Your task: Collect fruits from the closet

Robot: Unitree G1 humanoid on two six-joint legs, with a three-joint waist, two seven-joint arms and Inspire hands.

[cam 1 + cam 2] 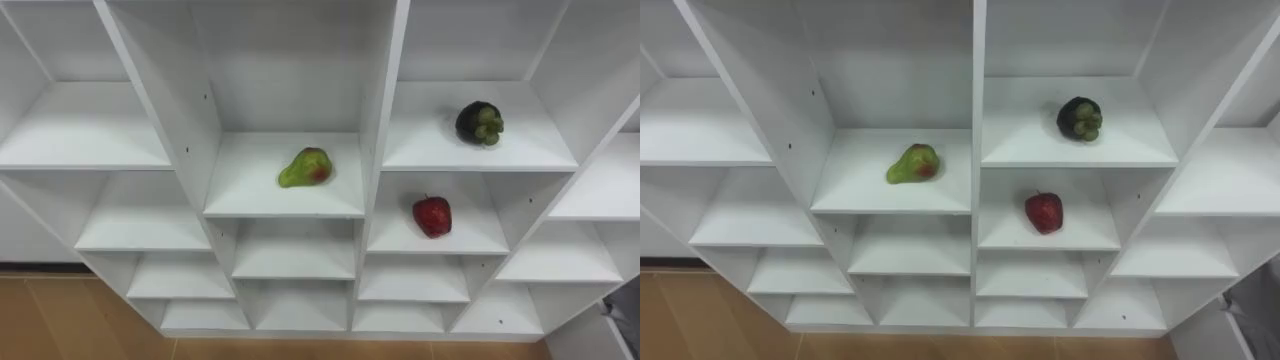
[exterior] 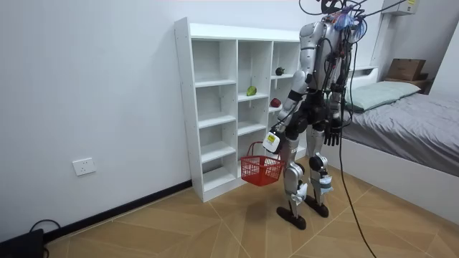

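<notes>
1. Faces the white shelf unit (image 1: 386, 100) with three fruits not yet collected: green pear (image 1: 305, 168) dead centre, dark fruit (image 1: 481, 122) at two o'clock from it, red apple (image 1: 432, 216) at four o'clock, each alone in its own compartment.
2. Grips the red basket (image 2: 260, 169) by its handle in the left hand (image 2: 273, 140), low before the shelves; lets the right hand (image 2: 331, 133) hang slack and empty, fingers relaxed.
3. Risks, on a clumsy reach, rolling a round fruit deeper or over the smooth board's lip; risks also clipping a narrow divider, or swinging the basket into the unit.
4. Shows slick white boards, a wooden floor (image 2: 215, 229), a bare wall (image 2: 93, 86), a bed (image 2: 416, 122) at three o'clock in the room view.
</notes>
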